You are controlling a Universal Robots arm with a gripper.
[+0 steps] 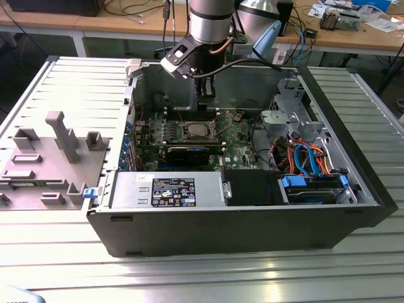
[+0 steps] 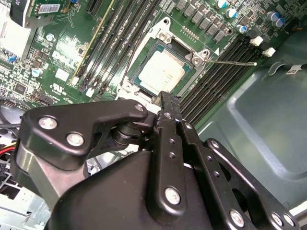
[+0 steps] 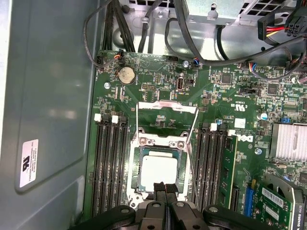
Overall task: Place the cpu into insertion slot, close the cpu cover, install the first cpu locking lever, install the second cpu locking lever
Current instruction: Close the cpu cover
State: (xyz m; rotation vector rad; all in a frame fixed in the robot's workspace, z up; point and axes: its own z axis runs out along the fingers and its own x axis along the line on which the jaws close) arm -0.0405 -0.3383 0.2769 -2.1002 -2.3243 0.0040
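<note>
Biggest thing here is the open computer case point(image 1: 240, 233) lying on its side on a ribbed metal table point(image 1: 189, 278). The power supply point(image 1: 129, 189) sits along the near wall in the exterior view. It has a black-and-white label point(image 1: 173, 191) with print way too small to read. There's also a white sticker point(image 3: 29, 163) on the grey case wall in the first wrist view, same story.

The green motherboard point(image 3: 158, 76) lies flat on the case floor. Black memory slots point(image 3: 110, 167) run along both sides of the insertion slot point(image 3: 158, 142), long axis parallel to the socket's sides.

The gripper point(image 3: 165, 186) hangs right over the socket's edge. Its fingers point(image 3: 159, 188) look pressed together with nothing between them, and I can't tell if the tips touch the socket rim.

The cpu cover point(image 3: 168, 104) is swung up and open on the side away from the gripper, with bare board showing through its square opening. I can't say how far back it leans.

The cpu point(image 3: 158, 171) is already seated flat in the socket, silver top up. It's square, so no real long axis, and its edges line up with the memory slots.

A thin locking lever point(image 2: 230, 62) sticks out sideways, unlatched. Smallest bit is the coin cell point(image 3: 125, 75).
</note>
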